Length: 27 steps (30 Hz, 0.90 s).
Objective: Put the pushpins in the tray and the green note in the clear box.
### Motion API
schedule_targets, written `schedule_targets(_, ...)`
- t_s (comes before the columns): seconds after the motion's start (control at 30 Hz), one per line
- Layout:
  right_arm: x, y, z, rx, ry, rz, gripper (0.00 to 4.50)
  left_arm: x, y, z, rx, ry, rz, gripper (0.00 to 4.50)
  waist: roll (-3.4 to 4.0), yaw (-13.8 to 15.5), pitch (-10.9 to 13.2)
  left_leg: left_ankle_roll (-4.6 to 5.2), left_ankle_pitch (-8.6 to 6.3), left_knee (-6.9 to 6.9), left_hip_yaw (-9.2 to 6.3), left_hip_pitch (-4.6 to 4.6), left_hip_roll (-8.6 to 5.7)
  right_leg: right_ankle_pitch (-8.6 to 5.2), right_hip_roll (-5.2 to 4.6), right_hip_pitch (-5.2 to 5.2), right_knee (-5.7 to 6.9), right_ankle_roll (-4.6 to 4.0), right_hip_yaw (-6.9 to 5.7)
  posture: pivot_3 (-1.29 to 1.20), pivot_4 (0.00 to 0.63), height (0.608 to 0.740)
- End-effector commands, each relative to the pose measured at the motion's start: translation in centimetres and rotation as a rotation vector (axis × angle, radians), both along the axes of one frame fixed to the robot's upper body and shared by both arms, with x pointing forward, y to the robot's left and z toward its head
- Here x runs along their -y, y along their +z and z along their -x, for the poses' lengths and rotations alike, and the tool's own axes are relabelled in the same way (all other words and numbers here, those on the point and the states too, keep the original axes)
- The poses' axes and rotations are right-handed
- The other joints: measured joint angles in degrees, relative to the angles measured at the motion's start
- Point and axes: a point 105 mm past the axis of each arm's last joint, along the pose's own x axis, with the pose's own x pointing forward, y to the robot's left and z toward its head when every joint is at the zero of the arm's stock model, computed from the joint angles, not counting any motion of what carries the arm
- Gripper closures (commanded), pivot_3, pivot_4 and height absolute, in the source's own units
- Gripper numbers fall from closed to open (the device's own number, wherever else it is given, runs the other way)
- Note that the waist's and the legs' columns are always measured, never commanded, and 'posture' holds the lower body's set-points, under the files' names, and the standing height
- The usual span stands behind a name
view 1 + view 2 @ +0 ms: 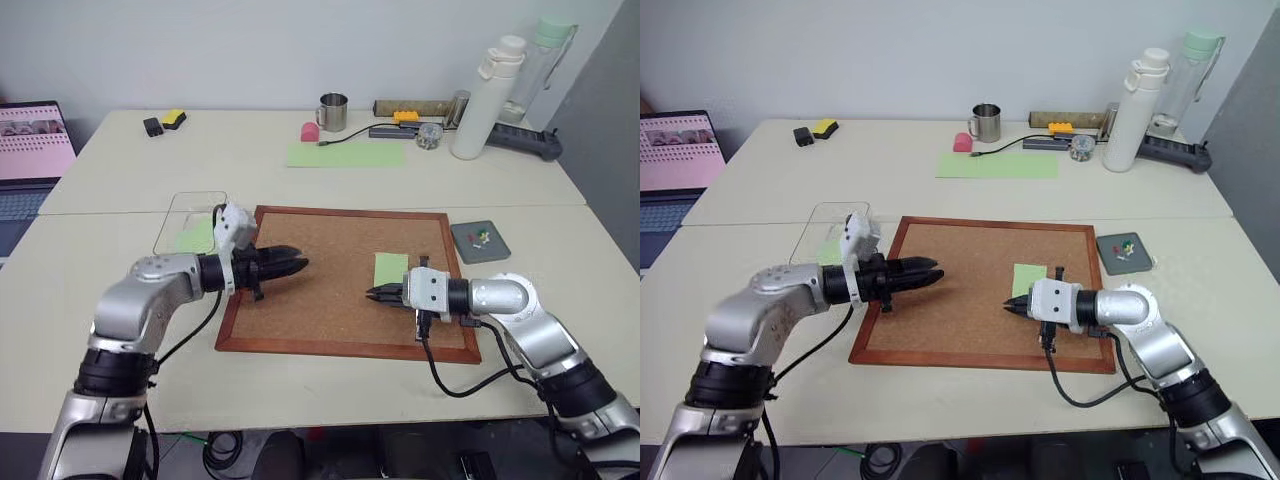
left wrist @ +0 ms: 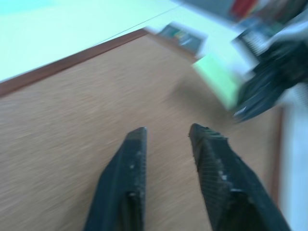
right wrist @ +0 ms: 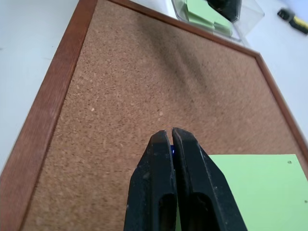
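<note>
I see the wood-framed cork board [image 1: 345, 280] lying at the middle of the pale bench [image 1: 300, 380], near its front edge. My left end effector [image 1: 296, 264] hovers over the board's left half, its two black fingers [image 2: 127, 183] standing a narrow gap apart with nothing between them. My right end effector [image 1: 374, 294] hovers over the board's right half, pointing toward the left one, its fingers [image 3: 185, 183] pressed together; a tiny blue speck shows between their tips in the right wrist view, though I cannot tell what it is.

The small light-green square paper note [image 1: 391, 268] is held above the cork by the right end effector, toward the board's right edge. The transparent plastic box [image 1: 190, 222] sits off the board's back-left corner, with green paper already lying in it. The small dark-grey square tray [image 1: 480, 241] sits off the board's right edge, near its back-right corner, with small coloured pushpins [image 1: 482, 237] inside, too small to count.
</note>
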Motion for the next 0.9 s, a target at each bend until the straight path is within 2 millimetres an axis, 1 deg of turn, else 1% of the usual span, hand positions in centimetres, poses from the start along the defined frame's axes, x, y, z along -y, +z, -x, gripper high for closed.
schedule_targets(0.03,-0.9,1.0,0.1,0.101,0.093,0.038,4.50,1.7,2.1,0.8,-0.108,-0.082,0.117,1.89,-0.02,0.01,0.02,0.00,0.00,0.00,-0.01,0.00,0.00,0.00,0.00,0.00,0.01,0.00,-0.01,0.00,0.150,0.740)
schedule_targets(0.07,-1.2,1.2,-0.1,0.116,0.102,0.039,4.50,2.1,2.2,1.0,-0.134,-0.101,0.133,1.76,-0.04,0.02,0.04,0.00,0.00,0.01,-0.02,0.00,0.00,0.00,0.00,0.00,0.02,0.00,0.00,0.00,0.150,0.740)
schedule_targets(0.1,-1.4,1.2,-0.1,0.126,0.109,0.038,4.50,2.4,2.3,1.1,-0.153,-0.112,0.142,1.51,-0.04,0.02,0.04,0.00,0.00,0.02,-0.02,0.00,0.00,0.00,0.00,0.00,0.03,0.00,0.00,0.00,0.150,0.740)
schedule_targets(0.17,-2.1,1.3,-0.1,0.159,0.144,0.051,4.50,3.1,2.5,1.1,-0.198,-0.129,0.168,1.26,-0.04,0.04,0.04,-0.01,0.01,0.05,-0.03,0.00,0.00,0.01,-0.01,0.00,0.06,-0.01,0.00,0.00,0.150,0.740)
schedule_targets(0.2,-2.5,1.4,0.0,0.170,0.156,0.049,4.50,3.3,2.5,1.1,-0.214,-0.138,0.169,0.98,-0.04,0.05,0.04,-0.02,0.01,0.05,-0.04,0.02,0.00,0.01,-0.01,0.00,0.08,-0.01,0.00,0.00,0.150,0.740)
schedule_targets(0.3,-3.7,2.2,0.2,0.220,0.192,0.036,4.50,4.0,1.7,1.5,-0.232,-0.158,0.146,0.48,-0.04,-0.01,0.04,-0.04,0.02,0.06,-0.06,0.03,0.00,0.01,-0.01,-0.01,0.12,-0.01,0.00,0.00,0.150,0.740)
schedule_targets(0.33,-4.0,2.4,0.3,0.230,0.200,0.032,4.50,4.0,1.4,1.6,-0.230,-0.160,0.136,0.13,-0.04,0.02,0.04,-0.05,0.03,0.06,-0.06,0.03,0.00,0.01,-0.01,-0.01,0.12,-0.02,-0.01,0.00,0.150,0.740)
schedule_targets(0.37,-4.3,2.5,0.5,0.238,0.208,0.028,4.50,4.1,1.2,1.6,-0.230,-0.159,0.133,0.03,-0.04,0.04,0.04,-0.06,0.04,0.06,-0.06,0.03,0.00,0.01,-0.01,-0.01,0.12,-0.02,-0.01,0.00,0.150,0.740)
schedule_targets(0.53,-5.3,3.2,1.4,0.265,0.241,0.012,4.50,4.1,0.9,1.3,-0.236,-0.151,0.135,0.03,-0.04,0.15,0.04,-0.25,0.14,0.08,-0.06,0.02,-0.01,0.01,-0.04,-0.01,0.15,-0.02,-0.01,0.00,0.150,0.740)
schedule_targets(0.7,-5.4,3.7,1.9,0.274,0.248,0.005,4.50,3.6,0.5,1.1,-0.242,-0.132,0.114,0.03,-0.04,0.15,0.04,-0.25,0.14,0.08,-0.06,0.02,-0.01,0.01,-0.04,-0.01,0.15,-0.02,-0.01,0.00,0.150,0.740)
schedule_targets(0.8,-5.8,4.1,2.1,0.286,0.258,-0.001,4.50,3.9,0.2,0.9,-0.244,-0.126,0.121,0.03,-0.04,0.15,0.04,-0.23,0.13,0.08,-0.06,0.02,-0.01,0.01,-0.04,-0.01,0.15,-0.02,-0.01,0.00,0.150,0.740)
schedule_targets(0.9,-6.1,4.5,2.2,0.291,0.264,-0.011,4.50,4.4,0.6,0.7,-0.224,-0.132,0.154,0.03,-0.04,0.16,0.04,-0.20,0.11,0.09,-0.05,0.02,-0.02,0.01,-0.05,-0.01,0.16,-0.02,-0.01,0.00,0.150,0.740)
